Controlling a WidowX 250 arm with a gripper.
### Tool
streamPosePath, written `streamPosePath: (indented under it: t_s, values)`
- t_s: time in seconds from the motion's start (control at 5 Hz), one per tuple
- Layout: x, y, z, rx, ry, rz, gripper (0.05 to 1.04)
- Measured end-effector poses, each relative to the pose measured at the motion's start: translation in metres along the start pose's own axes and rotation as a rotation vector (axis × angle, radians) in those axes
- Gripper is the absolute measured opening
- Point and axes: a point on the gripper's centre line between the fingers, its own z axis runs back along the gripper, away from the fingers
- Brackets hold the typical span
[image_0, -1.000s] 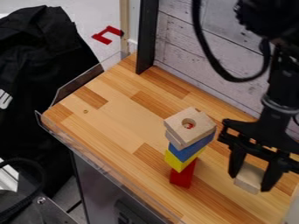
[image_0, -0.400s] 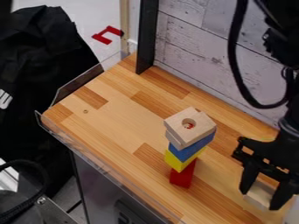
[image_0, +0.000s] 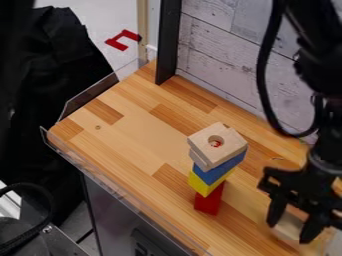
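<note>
Currently I'm gripping a pale wooden block (image_0: 288, 228) between the 2 fingers of the black hand (image_0: 290, 231), at the lower right of the frame. Left of it, near the lower centre, a stack of 5 blocks is standing on the wooden tabletop (image_0: 133, 131): a red block (image_0: 208, 204) is sitting lowest, a yellow block (image_0: 202, 185) and a blue block (image_0: 220, 171) are resting above, and 2 unpainted blocks (image_0: 230, 145) are topping it, the uppermost showing 1 round hole.
</note>
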Motion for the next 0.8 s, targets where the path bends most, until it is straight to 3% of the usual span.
streamPosePath:
  t_s: [0.4, 0.6, 0.8]
  values:
    - [0.0072, 0.0003, -0.0097, -0.026, 0.002, 0.018, 0.558]
    - [0.0077, 0.0015, -0.0096, -0.024, 0.002, 0.011, 0.628]
    - [-0.0005, 0.0083, -0.0064, -0.009, 0.017, 0.02, 0.901]
